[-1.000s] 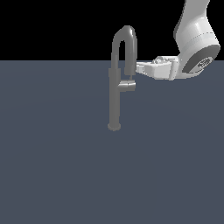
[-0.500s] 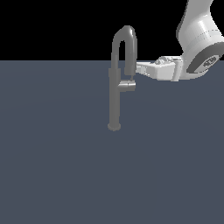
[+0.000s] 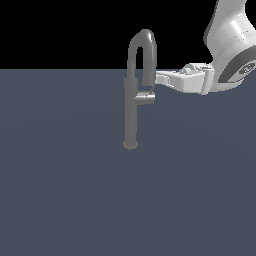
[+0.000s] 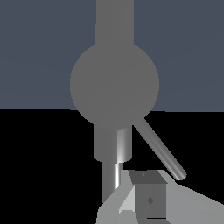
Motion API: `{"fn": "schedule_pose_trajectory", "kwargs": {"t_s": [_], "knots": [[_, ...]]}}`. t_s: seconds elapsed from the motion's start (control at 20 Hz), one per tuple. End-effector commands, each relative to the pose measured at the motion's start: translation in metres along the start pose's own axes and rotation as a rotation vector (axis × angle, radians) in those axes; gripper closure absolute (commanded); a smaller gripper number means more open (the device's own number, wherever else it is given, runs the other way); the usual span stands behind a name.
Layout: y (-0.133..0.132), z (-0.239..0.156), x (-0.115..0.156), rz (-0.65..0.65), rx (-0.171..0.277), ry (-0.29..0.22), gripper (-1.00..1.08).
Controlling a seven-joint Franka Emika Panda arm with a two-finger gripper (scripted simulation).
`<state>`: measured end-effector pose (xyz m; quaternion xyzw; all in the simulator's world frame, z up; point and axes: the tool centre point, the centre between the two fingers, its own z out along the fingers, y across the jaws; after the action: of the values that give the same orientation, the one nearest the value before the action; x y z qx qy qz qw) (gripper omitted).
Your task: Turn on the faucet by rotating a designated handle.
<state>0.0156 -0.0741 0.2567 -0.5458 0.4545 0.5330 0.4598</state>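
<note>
The grey faucet [image 3: 131, 120] stands upright on its round base, and its gooseneck spout ends in a thicker nozzle [image 3: 148, 75]. The handle [image 3: 146, 99] is a stubby cylinder sticking out of the column toward the exterior view's right, below the nozzle. My gripper [image 3: 158, 78] reaches in level from the right. Its fingertips are beside the nozzle and just above the handle, and they look pressed together, holding nothing. In the wrist view the handle's round end [image 4: 113, 83] faces me in front of the column [image 4: 113, 22]. A thin rod [image 4: 159, 151] slants off it toward my fingers [image 4: 146, 197].
The faucet stands on a flat dark grey surface [image 3: 60, 200] that reaches the left, right and bottom edges of the exterior view. My white arm [image 3: 230, 45] comes down from the upper right. Nothing else shows.
The arm's upper part has shifted slightly to the right. The fingertips stay by the nozzle. The faucet's body looks unchanged, but the handle's thin rod has tilted to the right.
</note>
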Motion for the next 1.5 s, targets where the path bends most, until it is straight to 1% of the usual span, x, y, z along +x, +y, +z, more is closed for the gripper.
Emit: {"fn": "schedule_pose_trajectory", "kwargs": {"t_s": [0.0,0.2,0.25,0.3,0.65,0.7,0.75,1.1,1.15,1.2,1.45], "knots": [[0.012,0.000,0.007,0.012,-0.005,-0.007,1.08],[0.025,0.000,0.014,0.015,-0.007,-0.009,1.08],[0.025,0.000,0.014,0.015,-0.007,-0.009,1.08],[0.018,0.000,0.006,-0.001,-0.006,-0.003,1.08],[0.041,0.000,0.040,0.014,-0.007,-0.008,1.08],[0.041,0.000,0.040,0.014,-0.007,-0.008,1.08],[0.032,0.000,0.022,-0.016,-0.009,0.000,1.08],[0.043,0.000,0.073,0.014,-0.008,-0.008,1.08],[0.043,0.000,0.073,0.014,-0.008,-0.008,1.08],[0.035,0.000,0.048,-0.023,-0.015,-0.003,1.08],[0.032,0.001,0.075,-0.004,-0.011,-0.006,1.08]]}}
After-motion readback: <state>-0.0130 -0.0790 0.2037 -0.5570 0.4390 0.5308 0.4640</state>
